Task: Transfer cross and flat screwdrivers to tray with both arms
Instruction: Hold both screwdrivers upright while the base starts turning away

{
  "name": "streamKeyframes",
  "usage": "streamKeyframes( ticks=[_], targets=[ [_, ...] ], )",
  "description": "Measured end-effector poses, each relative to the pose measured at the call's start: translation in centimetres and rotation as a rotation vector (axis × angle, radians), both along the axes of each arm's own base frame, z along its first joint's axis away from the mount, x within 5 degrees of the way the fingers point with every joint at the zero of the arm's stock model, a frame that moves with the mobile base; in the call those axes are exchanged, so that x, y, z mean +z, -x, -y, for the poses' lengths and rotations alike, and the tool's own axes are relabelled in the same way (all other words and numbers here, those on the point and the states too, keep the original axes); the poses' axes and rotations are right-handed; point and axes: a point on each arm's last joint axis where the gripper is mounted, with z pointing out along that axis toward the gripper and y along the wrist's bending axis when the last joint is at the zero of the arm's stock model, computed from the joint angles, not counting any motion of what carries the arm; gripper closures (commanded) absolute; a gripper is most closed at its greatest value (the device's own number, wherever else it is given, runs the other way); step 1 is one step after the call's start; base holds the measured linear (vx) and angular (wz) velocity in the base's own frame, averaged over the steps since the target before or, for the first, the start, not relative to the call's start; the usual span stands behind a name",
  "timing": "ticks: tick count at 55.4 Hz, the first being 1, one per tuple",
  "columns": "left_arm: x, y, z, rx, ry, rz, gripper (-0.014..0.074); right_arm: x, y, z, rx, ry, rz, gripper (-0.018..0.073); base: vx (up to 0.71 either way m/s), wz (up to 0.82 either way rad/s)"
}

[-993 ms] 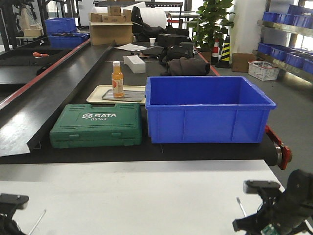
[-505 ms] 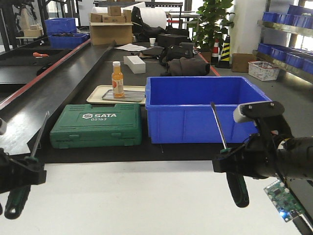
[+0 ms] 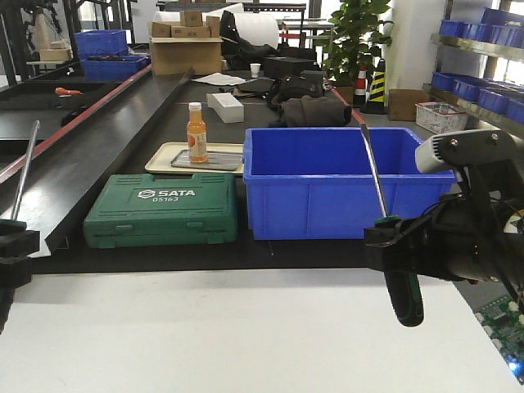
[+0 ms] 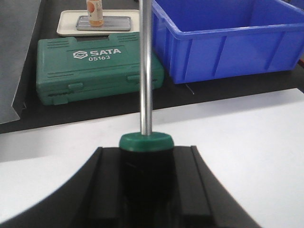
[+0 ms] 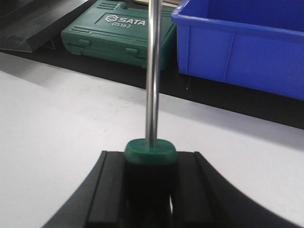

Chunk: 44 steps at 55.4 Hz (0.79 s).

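Left screwdriver (image 3: 24,168) and right screwdriver (image 3: 405,299) both stand upright, shafts up, over the white bench (image 3: 205,336).
The left gripper (image 3: 11,246) pinches one handle at the left edge of the frame, and the right gripper (image 3: 391,239) pinches the other at lower right, before the blue bin (image 3: 327,188). The grey tray (image 3: 223,160) lies beyond the green SATA case (image 3: 164,211) in a cluttered workshop.

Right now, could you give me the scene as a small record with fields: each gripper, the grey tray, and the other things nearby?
left gripper: shut on left screwdriver, held by the handle, shaft up
right gripper: shut on right screwdriver, held by the handle, shaft up
tip types: cannot tell
grey tray: lies on beige tray; orange bottle stands on it; no screwdriver in it
nearby: green tool case, blue bin
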Motion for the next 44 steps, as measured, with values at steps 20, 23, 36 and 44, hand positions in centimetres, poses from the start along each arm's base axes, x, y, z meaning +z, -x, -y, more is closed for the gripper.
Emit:
streamKeyframes(
  ticks=[20, 23, 36, 44],
  targets=[
    [-0.13, 0.05, 0.04, -0.005, -0.002, -0.012, 0.0602, -0.20, 0.07, -0.02, 0.004, 0.004, -0.014, 0.0567, 0.00, 0.00],
    [-0.13, 0.05, 0.04, -0.005, -0.002, -0.012, 0.0602, -0.20, 0.07, -0.02, 0.004, 0.004, -0.014, 0.0567, 0.00, 0.00],
    [-0.13, 0.05, 0.04, -0.005, -0.002, -0.012, 0.0602, -0.20, 0.07, -0.02, 0.004, 0.004, -0.014, 0.0567, 0.00, 0.00],
    [-0.13, 0.05, 0.04, -0.005, -0.002, -0.012, 0.0602, -0.21, 0.07, -0.02, 0.005, 0.004, -0.015, 0.0567, 0.00, 0.00]
  ],
)
